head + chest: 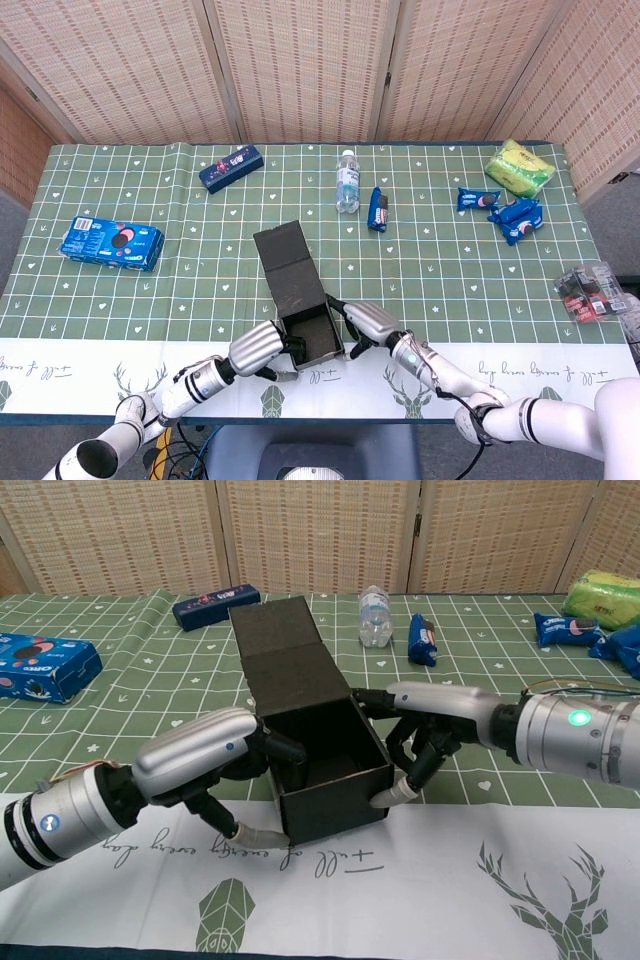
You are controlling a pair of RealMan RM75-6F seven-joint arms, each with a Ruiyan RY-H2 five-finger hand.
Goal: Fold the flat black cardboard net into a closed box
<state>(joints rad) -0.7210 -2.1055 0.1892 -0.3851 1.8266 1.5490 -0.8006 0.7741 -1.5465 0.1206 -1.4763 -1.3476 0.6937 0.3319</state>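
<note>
**Holding the open box at the near table edge**

Standing near the middle of the table's (420, 270) near side, the black box (312, 335) has its four walls up and its top open, with the lid flap (285, 650) folded back from the far wall over the cloth. Its base sits where the green checked cloth meets the white printed strip.

The left hand (205, 765) is pressed against the left wall of the box. One finger hooks over the left rim into the box, and the thumb lies low by the table, its tip touching the near-left bottom corner. The remaining fingers are curled under the palm. It grips the wall rather than lying spread.

The right hand (430, 725) is on the right wall. One finger reaches along the far-right rim toward the lid hinge; the thumb points down and presses on the near wall by its right edge. The others are bent against the wall. Both hands thus clamp the box between them.

Elsewhere on the cloth:
- a blue biscuit box (110, 243) at the far left;
- a dark blue carton (231, 167) at the far side, left of centre;
- a water bottle (347, 181) at the far side, near centre;
- a blue snack pack (378, 209) just right of the bottle;
- more blue packs (500, 210) and a green bag (520, 166) at the far right;
- a small dark packet (590, 290) at the right edge.
</note>
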